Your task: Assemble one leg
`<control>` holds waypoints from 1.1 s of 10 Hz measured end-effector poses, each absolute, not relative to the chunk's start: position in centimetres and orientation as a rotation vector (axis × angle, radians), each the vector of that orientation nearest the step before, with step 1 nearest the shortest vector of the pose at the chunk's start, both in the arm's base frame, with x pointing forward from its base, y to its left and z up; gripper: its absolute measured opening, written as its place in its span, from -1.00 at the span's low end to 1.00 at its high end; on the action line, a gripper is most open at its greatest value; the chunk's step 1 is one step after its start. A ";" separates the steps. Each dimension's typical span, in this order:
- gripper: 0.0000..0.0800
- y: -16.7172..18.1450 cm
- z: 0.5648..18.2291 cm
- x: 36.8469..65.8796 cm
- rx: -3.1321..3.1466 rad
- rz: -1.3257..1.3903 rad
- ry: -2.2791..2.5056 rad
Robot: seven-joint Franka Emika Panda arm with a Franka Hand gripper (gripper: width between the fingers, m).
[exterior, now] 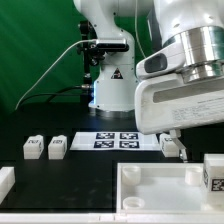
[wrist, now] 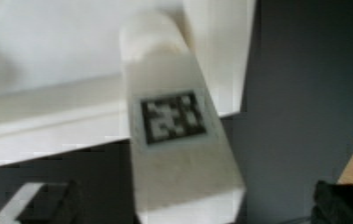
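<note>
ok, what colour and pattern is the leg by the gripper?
White leg, black-and-white square tag; wrist view clearest.

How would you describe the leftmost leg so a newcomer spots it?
Find the marker board. Off its end at the exterior view's left, two legs stand side by side. The leg is the outer one, with its twin between it and the board.

The arm (exterior: 185, 85) is hiding one end of the marker board (exterior: 115, 140) and part of a leg (exterior: 172, 146) behind it. At the worktop (exterior: 80, 175)'s near edge the panel (exterior: 150, 185) and another leg (exterior: 213, 175) are running off the frame. The wrist view's leg (wrist: 176, 130) is showing blurred.
</note>
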State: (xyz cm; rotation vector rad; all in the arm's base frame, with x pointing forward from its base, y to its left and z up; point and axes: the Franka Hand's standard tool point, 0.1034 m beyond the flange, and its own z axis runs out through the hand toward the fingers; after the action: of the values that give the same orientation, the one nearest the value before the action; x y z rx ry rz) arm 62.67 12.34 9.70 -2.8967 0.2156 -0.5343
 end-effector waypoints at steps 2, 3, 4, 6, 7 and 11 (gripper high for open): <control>0.62 11.7 9.3 62.7 -2.926 -0.265 0.194; 0.62 11.3 9.0 62.7 -2.927 -0.155 0.187; 0.62 11.1 8.9 62.3 -2.918 0.008 0.179; 0.62 10.9 8.9 63.1 -2.907 0.063 0.186; 0.62 10.9 8.9 63.1 -2.907 0.065 0.185; -0.26 10.9 8.9 63.1 -2.904 0.070 0.233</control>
State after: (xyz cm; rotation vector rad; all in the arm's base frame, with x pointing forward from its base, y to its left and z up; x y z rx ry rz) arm 63.09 10.88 8.91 -2.9036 0.2329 0.0699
